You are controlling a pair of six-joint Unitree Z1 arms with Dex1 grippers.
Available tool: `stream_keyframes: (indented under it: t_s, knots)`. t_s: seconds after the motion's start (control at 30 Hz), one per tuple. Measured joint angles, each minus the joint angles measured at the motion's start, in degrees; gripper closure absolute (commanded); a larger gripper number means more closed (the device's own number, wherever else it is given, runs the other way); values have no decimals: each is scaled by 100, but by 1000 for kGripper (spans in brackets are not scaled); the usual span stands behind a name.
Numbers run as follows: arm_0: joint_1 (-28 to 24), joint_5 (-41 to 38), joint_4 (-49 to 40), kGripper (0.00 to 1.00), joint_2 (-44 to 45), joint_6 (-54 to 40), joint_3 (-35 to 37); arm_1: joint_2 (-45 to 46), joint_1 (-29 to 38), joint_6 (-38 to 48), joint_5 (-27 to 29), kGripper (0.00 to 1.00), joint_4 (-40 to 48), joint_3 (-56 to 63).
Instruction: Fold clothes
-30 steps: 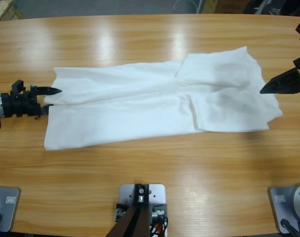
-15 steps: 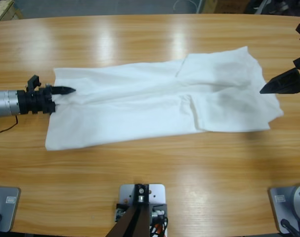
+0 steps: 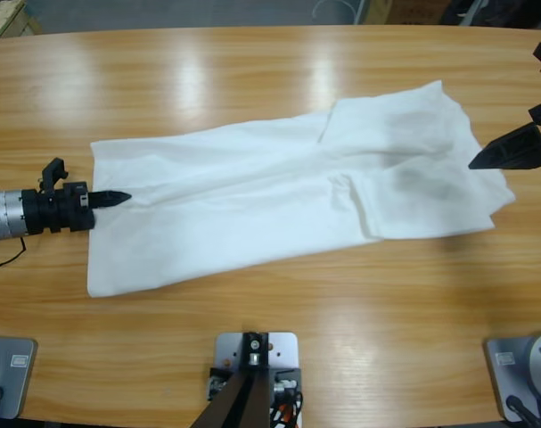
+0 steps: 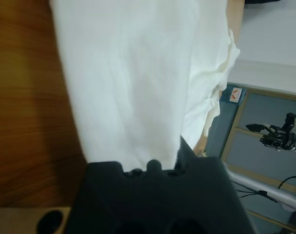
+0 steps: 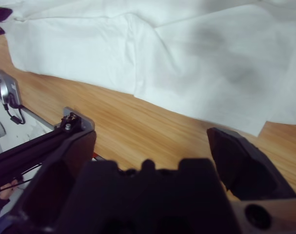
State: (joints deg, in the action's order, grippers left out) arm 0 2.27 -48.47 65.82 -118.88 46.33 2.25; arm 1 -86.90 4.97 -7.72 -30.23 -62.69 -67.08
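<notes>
While the T-shirt (image 3: pixel 279 192) lies flat along the wooden table (image 3: pixel 252 71), only one arm holds it.

The left gripper (image 3: pixel 118 197) pinches the cloth's left edge — the long axis runs straight away from it. The right gripper (image 3: pixel 484 160), jaws spread, hovers at the far end — near, gripping nothing.

left claw (image 3: pixel 118 196) clamped, right claw (image 3: pixel 484 160) spread
</notes>
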Motion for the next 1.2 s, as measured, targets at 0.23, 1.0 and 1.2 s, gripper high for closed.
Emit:
stream_keyframes:
  t_s: [0.23,1.0,1.2]
  knots:
    - [-742,-176,313,1000,-154,109,75,23,0,0,0,82,0,0]
    - [-2819,-1482,318,1000,-426,636,1274,23,0,0,0,82,0,0]
    - [-2248,-1713,500,1000,-401,1165,1521,23,0,0,0,82,0,0]
